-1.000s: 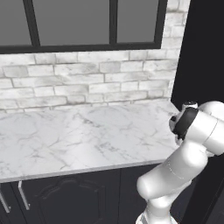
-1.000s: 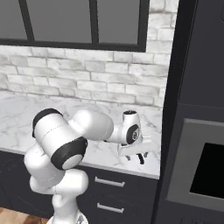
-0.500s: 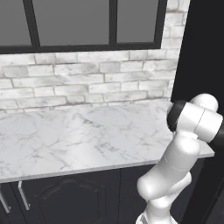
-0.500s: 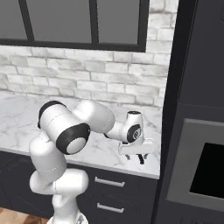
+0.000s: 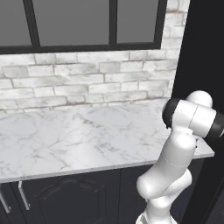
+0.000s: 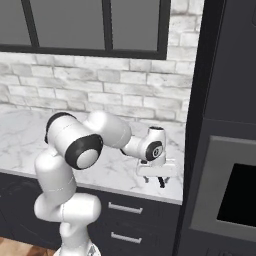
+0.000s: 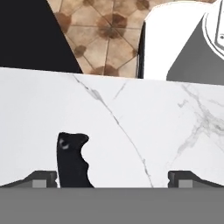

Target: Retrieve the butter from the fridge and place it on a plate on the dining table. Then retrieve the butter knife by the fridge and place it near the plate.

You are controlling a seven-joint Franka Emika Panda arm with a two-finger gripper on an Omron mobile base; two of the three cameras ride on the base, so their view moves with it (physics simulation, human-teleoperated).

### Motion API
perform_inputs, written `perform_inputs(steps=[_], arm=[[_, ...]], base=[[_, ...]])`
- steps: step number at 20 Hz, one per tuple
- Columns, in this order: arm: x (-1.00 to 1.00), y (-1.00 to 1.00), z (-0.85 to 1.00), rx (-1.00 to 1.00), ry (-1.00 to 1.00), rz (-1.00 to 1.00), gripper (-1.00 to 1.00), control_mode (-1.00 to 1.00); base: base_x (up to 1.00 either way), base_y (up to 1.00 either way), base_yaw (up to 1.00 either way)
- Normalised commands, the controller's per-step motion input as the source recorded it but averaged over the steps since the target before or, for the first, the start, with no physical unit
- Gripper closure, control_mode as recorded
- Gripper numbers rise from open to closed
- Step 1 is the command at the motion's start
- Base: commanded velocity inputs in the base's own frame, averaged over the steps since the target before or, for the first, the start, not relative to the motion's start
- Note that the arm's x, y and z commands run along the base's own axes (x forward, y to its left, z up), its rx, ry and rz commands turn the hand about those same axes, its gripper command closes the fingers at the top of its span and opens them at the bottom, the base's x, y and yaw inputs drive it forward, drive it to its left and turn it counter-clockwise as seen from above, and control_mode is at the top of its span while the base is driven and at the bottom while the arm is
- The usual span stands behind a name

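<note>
My claw over the knife handle at the right end of the counter.

My gripper (image 6: 156, 181) hangs just above the white marble counter (image 5: 78, 140), close to its near edge and beside the tall dark cabinet (image 6: 220, 125), with my fingertips (image 7: 43, 178) spread wide apart and nothing gripped between them. In the hand view a black handle, probably the butter knife (image 7: 72, 159), lies flat on the marble just inside my one fingertip; its blade is hidden. The brown tiled floor (image 7: 100, 35) shows beyond the counter's edge.
</note>
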Motion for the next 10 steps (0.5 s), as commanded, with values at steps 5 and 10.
perform_inputs(steps=[5, 10], arm=[[0.0, 0.0, -0.44, 0.04, -0.04, 0.07, 1.0, -1.0], [-0.02, 0.0, -0.4, 0.06, -0.09, 0.11, 1.0, -1.0]], base=[[0.0, 0.0, 0.0], [0.0, 0.0, 0.0]])
